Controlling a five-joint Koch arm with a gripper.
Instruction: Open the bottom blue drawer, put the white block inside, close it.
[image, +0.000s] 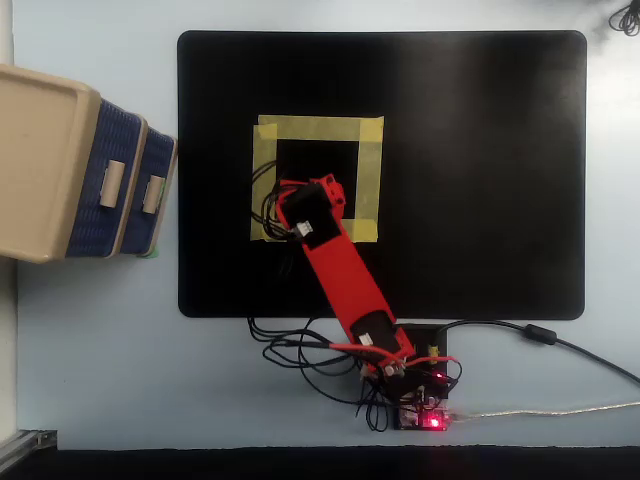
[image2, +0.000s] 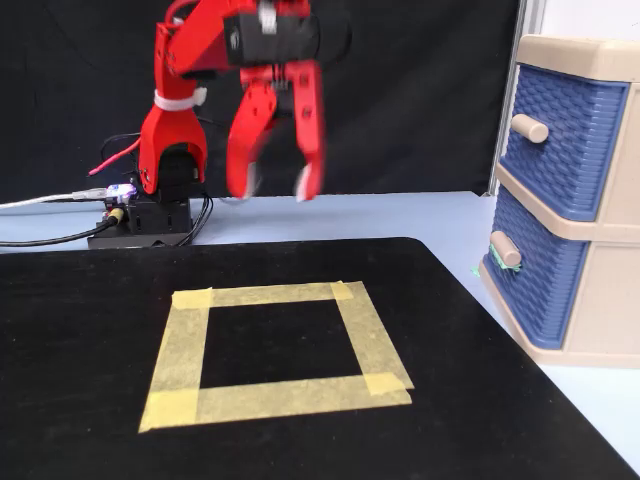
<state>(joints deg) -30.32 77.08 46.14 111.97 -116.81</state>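
Above the yellow tape square (image2: 275, 350) the gripper (image2: 276, 186) hangs with jaws apart and empty, and with the bottom blue drawer (image2: 535, 275) closed it should draw back to rest at the arm's base; no white block is visible.

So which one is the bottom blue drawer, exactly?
Find the beige-topped cabinet at the right edge of the fixed view, just off the black mat. It has two weave-patterned blue fronts, one above the other. The bottom blue drawer is the lower one, nearest the table.
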